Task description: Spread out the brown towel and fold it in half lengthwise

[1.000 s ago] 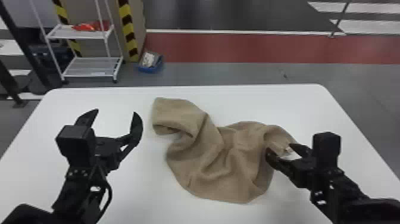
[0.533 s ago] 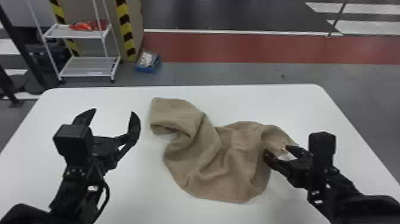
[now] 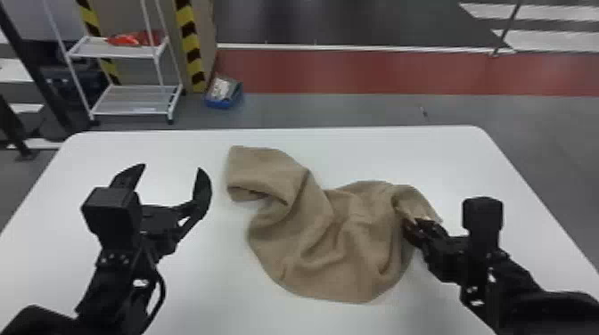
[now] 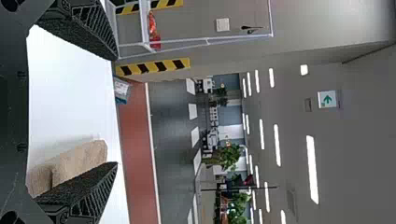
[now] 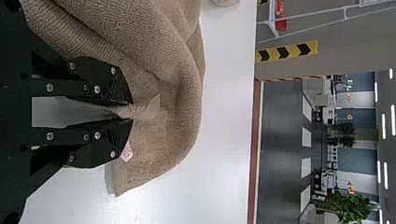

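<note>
One brown towel [image 3: 356, 271] lies crumpled, right fingers [image 3: 415, 233] clamped on it, left fingers [image 3: 203, 192] apart.

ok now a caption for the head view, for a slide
Right gripper pinching the right side of a crumpled brown towel on a white table, left gripper open beside it

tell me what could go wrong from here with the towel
The right tool pinches only a small bit of the brown towel, so it might slip out when pulled.

The left tool is open and holds nothing, so a pull from the right may drag the whole bunched towel across the table.

The towel's far left end is doubled over and could stay that way, spoiling the lengthwise fold.
</note>
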`<state>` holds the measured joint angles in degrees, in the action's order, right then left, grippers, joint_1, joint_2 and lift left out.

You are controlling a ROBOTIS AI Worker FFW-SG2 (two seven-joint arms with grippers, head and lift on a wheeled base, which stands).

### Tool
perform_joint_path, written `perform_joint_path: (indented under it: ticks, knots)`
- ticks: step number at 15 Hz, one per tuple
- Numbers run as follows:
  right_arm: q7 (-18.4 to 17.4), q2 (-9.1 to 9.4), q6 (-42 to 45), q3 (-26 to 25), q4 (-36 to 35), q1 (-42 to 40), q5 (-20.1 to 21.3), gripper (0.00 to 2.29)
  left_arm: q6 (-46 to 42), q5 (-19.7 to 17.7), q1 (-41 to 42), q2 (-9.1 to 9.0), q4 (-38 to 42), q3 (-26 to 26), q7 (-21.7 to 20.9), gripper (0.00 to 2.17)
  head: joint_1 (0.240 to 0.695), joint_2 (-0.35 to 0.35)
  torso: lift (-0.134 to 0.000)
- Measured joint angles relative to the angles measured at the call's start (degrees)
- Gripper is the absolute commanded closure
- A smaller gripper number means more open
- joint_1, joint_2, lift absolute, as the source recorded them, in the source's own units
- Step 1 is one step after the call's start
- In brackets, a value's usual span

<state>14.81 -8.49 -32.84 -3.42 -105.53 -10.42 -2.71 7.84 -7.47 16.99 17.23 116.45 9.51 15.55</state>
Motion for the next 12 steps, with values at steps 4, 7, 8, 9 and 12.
perform_joint_path:
  ticks: [4, 7, 8, 9, 12]
  knots:
    - [-0.75, 0.15, 0.83, -0.06, -1.88, -0.92, 0.22, 0.66, -0.13, 0.00, 0.20, 0.08, 0.10, -0.25, 0.08, 0.08, 0.695, -0.026, -0.125]
    - [-0.74, 0.23, 0.74, 0.06, -2.03, -0.90, 0.34, 0.67, -0.14, 0.00, 0.23, 0.05, 0.14, -0.27, 0.02, 0.08, 0.695, -0.024, -0.125]
    - [-0.69, 0.23, 0.59, 0.04, -2.02, -0.82, 0.39, 0.73, -0.15, 0.00, 0.23, 0.02, 0.15, -0.27, 0.02, 0.08, 0.695, -0.024, -0.125]
    - [-0.59, 0.23, 0.43, -0.03, -2.00, -0.77, 0.45, 0.97, -0.15, 0.00, 0.23, 0.02, 0.17, -0.27, 0.03, 0.08, 0.695, -0.025, -0.125]
    - [-0.09, 0.23, -0.42, -0.28, -1.97, -0.62, 0.33, 1.64, -0.15, 0.00, 0.23, 0.00, 0.29, -0.19, 0.00, 0.08, 0.695, -0.028, -0.125]
